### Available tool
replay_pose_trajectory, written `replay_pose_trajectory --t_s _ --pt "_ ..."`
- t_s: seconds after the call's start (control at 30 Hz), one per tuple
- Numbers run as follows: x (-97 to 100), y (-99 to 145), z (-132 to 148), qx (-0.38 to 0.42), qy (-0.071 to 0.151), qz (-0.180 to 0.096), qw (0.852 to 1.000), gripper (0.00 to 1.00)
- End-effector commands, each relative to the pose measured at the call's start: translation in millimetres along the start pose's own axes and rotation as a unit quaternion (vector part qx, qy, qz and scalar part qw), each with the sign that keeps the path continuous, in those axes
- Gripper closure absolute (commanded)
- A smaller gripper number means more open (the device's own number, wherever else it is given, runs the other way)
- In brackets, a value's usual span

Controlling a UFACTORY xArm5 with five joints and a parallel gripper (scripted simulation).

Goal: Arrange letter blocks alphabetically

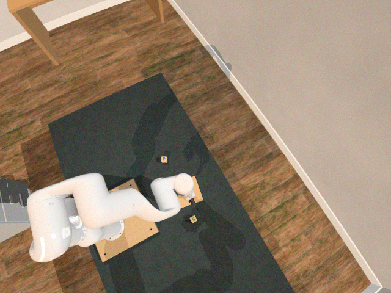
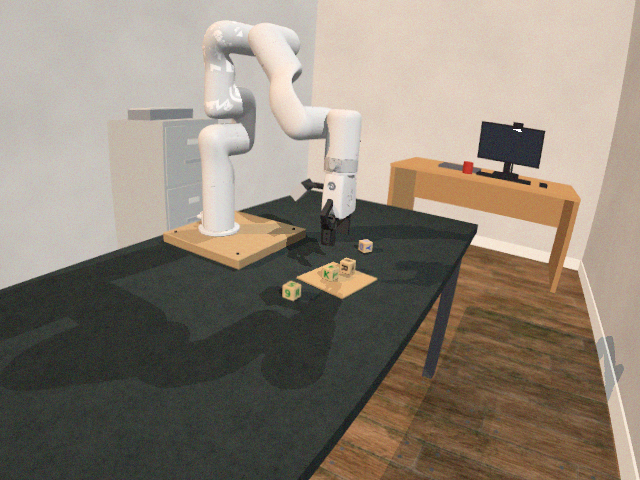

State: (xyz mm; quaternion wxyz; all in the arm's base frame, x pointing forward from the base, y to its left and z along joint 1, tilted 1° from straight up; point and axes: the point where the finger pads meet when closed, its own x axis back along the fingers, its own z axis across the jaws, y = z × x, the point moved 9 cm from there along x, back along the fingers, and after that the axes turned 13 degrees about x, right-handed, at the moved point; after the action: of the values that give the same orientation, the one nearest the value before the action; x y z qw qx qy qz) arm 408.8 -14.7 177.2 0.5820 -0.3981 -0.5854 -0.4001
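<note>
A small tan mat point(image 2: 338, 281) lies on the dark table; in the top view the mat point(image 1: 197, 192) is partly hidden under my arm. Two blocks stand on it side by side: one with a green K on its side point(image 2: 329, 272) and one with dark marks point(image 2: 347, 266); their top faces are too small to read. A block with a green S on top point(image 1: 193, 218) point(image 2: 291, 290) lies off the mat on the near side. A block with a blue P on top point(image 1: 164, 159) point(image 2: 365, 246) lies off the mat farther back. My gripper point(image 2: 329, 235) is open and empty, above the table just behind the mat.
My base stands on a wooden plate point(image 2: 235, 238) on the table. The table's right edge point(image 2: 449, 279) runs close past the mat. A desk with a monitor point(image 2: 509, 144) and a filing cabinet point(image 2: 155, 170) stand off the table.
</note>
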Motion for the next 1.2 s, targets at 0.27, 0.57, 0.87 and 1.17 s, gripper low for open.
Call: replay_pose_trajectory --t_s 0.27,0.57,0.87,1.17 --pt "0.7 -4.9 -7.7 -0.125 -0.001 -0.002 0.992 0.00" --pt "0.7 -4.9 -7.7 -0.125 -0.001 -0.002 0.992 0.46" --pt "0.7 -4.9 -7.7 -0.125 -0.001 -0.002 0.992 0.46" --pt "0.7 -4.9 -7.7 -0.125 -0.001 -0.002 0.992 0.46"
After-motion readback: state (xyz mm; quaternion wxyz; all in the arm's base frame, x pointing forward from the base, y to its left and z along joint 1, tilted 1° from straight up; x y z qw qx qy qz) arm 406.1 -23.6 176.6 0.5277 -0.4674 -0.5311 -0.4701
